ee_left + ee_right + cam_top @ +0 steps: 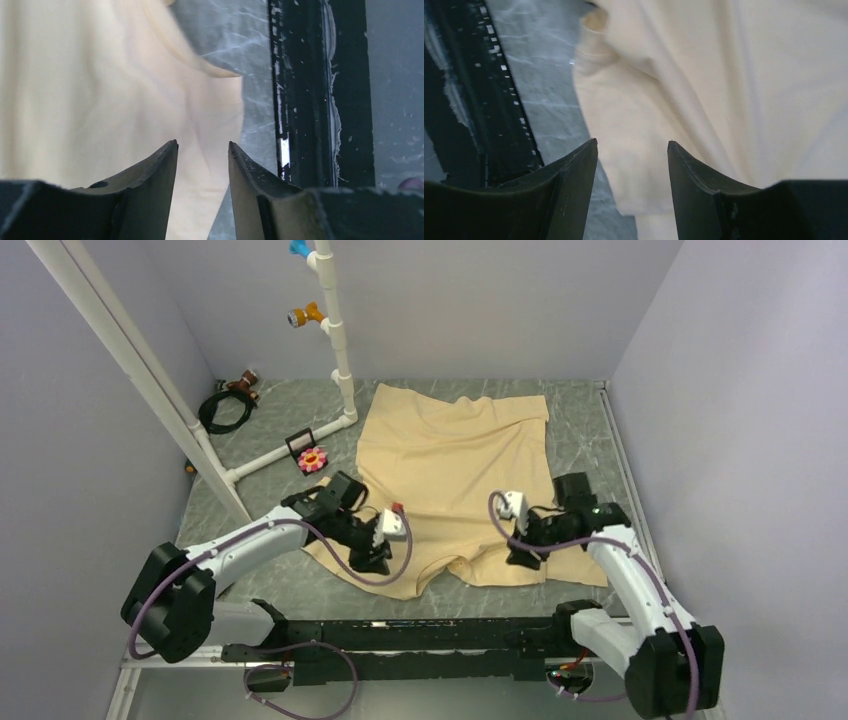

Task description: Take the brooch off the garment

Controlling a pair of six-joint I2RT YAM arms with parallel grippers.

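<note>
The brooch [313, 460] lies on the table [580, 430] just left of the shirt [455, 455], off the cloth (beside a small black box [299, 443]). The left gripper [202, 145] and right gripper [631, 142] hover part-open, empty, over the near hem. Closing there could snag cloth and drag the shirt.

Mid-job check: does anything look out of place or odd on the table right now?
Yes: the brooch is not on the garment; it lies on the table left of it, beside a small black case. The garment is rumpled. The left end effector and right end effector are open, holding nothing, over its near edge.
</note>
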